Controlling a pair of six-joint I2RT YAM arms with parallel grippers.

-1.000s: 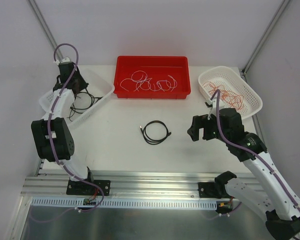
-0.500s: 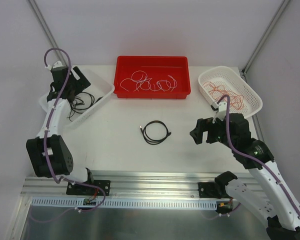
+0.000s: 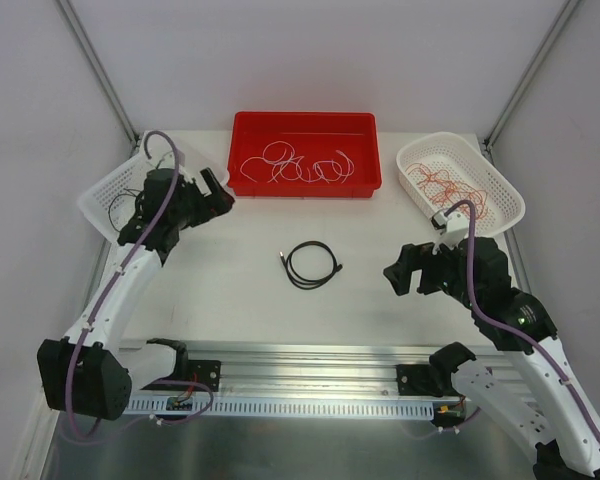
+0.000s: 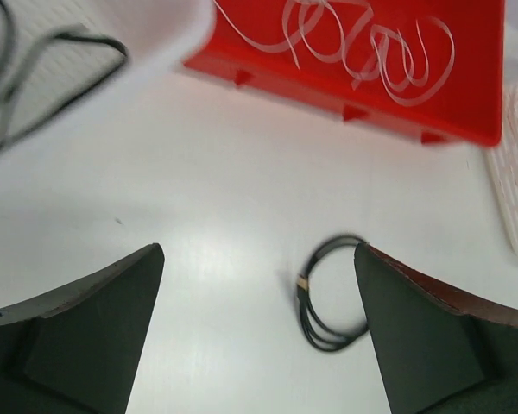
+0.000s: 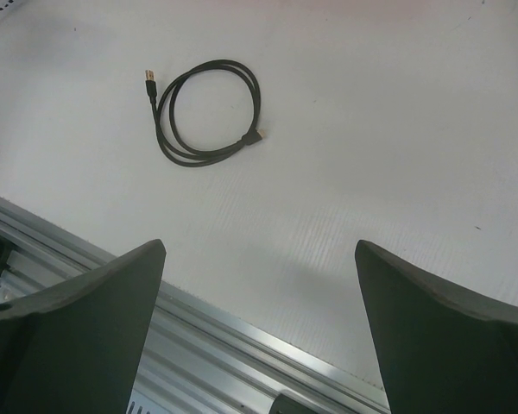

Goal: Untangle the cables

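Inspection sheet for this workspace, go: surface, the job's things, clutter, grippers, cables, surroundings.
Surface: white table, mostly bare.
Job's things: one coiled black cable lies loose mid-table; white cables in the red bin; red-orange cables in the right basket; black cables in the left basket.
Clutter: nothing seen.
Grippers: left gripper open and empty, beside the left basket; right gripper open and empty, over the table's right side.
Cables: a purple hose runs along each arm, clear of the job's things.
Surroundings: plain white walls; aluminium rail at the near edge.
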